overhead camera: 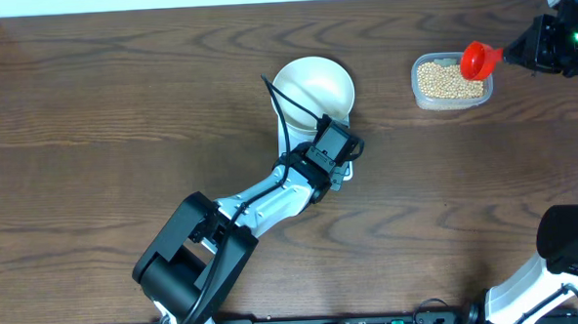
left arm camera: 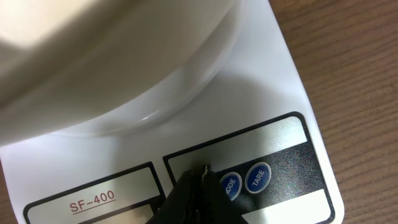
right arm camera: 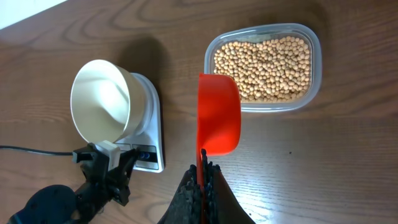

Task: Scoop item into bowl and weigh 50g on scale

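Wood table [overhead camera: 91,102], read from overhead. White bowl [overhead camera: 313,88] sits on the scale [left arm camera: 292,118]. From above the scale is mostly hidden under the bowl and the left arm. Bowl interior shows plain white.

Left gripper [left arm camera: 204,171] is at the bowl's 6 o'clock. Jaws are pinched together with nothing between them. The tip points down at the scale's front panel, just at 9 o'clock of the MODE button [left arm camera: 230,185]. TARE button [left arm camera: 257,177] is beside MODE at 3 o'clock. Can't tell if the tip touches the panel.

Beans [overhead camera: 447,82] lie in the clear tub [overhead camera: 416,83], at the bowl's 3 o'clock and apart from it.

Right gripper [right arm camera: 203,163] is clamped on the handle of the red scoop [right arm camera: 219,115]. The cup faces up and shows bare red inside. From overhead the scoop hangs over the tub's 2 o'clock corner. In the right wrist view the cup is over the tub's near left corner, hiding some of the beans.
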`<state>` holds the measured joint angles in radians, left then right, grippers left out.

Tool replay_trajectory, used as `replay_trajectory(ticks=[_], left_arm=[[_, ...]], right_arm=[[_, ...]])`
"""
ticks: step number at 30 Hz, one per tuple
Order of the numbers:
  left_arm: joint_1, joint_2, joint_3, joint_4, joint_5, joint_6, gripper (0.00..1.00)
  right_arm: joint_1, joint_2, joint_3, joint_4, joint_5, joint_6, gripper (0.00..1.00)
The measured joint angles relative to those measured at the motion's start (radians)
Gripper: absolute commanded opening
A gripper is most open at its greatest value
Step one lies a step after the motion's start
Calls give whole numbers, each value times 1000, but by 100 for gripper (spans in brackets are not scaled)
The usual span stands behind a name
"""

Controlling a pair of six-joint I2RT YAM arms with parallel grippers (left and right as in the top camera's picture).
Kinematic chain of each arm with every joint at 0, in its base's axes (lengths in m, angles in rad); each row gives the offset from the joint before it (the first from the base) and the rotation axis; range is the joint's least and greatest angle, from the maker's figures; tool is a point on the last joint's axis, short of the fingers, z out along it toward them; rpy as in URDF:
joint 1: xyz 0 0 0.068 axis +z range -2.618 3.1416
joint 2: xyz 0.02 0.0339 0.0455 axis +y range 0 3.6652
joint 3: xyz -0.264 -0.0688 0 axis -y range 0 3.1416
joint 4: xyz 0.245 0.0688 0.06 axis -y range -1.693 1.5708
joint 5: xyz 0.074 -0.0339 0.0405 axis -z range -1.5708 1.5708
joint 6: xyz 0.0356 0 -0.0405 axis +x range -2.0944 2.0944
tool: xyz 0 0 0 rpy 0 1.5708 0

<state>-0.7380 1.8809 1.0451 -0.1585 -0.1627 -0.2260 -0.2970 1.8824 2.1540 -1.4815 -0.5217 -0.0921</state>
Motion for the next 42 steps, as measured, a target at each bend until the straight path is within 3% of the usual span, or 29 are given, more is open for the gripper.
replay_trajectory(ticks=[42], left_arm=[[-12,8,26,-73,-50,-66,7]], right_arm=[[0,0,0,-4,0,0,1]])
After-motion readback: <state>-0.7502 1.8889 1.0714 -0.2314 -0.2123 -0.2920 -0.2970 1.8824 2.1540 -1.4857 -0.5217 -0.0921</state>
